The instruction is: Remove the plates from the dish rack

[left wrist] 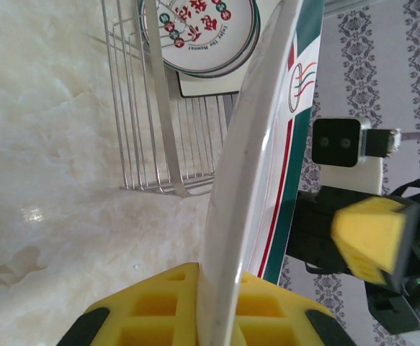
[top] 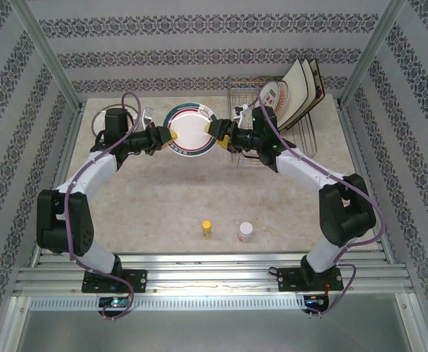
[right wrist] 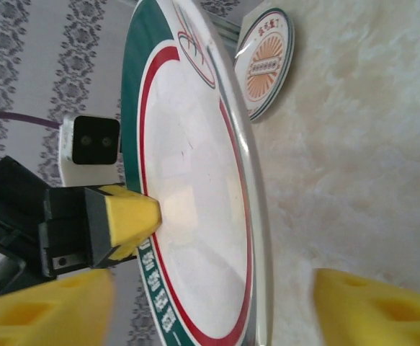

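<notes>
A green-rimmed plate point(top: 190, 130), white across its centre with a red ring inside the green, hung in mid-air between two robot arms over the far middle of the marbled table point(top: 199, 191), left of the dish rack and clear of it. The left gripper point(top: 171, 137) was clamped on the plate's left rim; its wrist camera showed the yellow fingers point(left wrist: 152, 303) pressed on either side of the thin edge. At the plate's right rim, the right gripper point(top: 219, 132) had its jaws spread wide. Its fingers point(right wrist: 51, 310) straddled the rim with a gap on both sides and held nothing.

The silver wire dish rack point(left wrist: 134, 108) sat at the far right of the table. Square cream plates point(top: 302, 92) leaned at its far right end, and a round patterned plate point(left wrist: 199, 32) stood in front of them. An orange-centred plate point(right wrist: 267, 65) was at the table's far left, beyond the left arm. A small yellow container point(top: 207, 229) and a small white container point(top: 245, 232) stood upright near each other at the near middle of the table, well apart from the rack.
</notes>
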You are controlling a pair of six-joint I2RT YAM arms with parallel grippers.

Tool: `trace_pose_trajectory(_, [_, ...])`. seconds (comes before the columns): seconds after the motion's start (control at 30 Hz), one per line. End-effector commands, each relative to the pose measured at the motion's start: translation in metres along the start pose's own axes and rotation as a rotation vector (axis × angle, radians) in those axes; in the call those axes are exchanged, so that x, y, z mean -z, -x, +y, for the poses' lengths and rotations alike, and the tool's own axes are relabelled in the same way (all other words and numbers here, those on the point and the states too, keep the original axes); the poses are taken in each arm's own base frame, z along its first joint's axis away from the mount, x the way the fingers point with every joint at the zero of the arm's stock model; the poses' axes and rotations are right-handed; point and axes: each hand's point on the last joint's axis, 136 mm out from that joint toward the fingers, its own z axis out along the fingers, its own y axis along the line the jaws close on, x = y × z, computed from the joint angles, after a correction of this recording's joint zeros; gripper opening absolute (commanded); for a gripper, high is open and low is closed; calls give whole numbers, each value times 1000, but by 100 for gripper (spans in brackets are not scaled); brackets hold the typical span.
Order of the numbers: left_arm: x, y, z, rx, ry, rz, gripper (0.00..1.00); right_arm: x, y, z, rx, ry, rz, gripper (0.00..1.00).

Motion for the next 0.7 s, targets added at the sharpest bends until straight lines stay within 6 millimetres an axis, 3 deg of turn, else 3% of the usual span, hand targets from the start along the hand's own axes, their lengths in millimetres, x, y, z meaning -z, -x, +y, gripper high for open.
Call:
trace_pose_trajectory(0.0, [-1, 17, -14, -52, -49, -53, 0, 22, 6, 3, 92, -109, -19, 98])
trace_pose_trajectory(0.23, [11, 42, -17, -44, -45, -118, 0, 92, 10, -37, 146, -452, -63, 98])
trace_pose_trajectory(0.43, [36, 65, -11, -33, -10, -210, 0, 164, 2, -71, 202, -803, -59, 98])
trace_pose_trajectory(0.67, [75, 95, 19, 25, 34, -331, 0, 200, -9, -77, 236, -916, -59, 98])
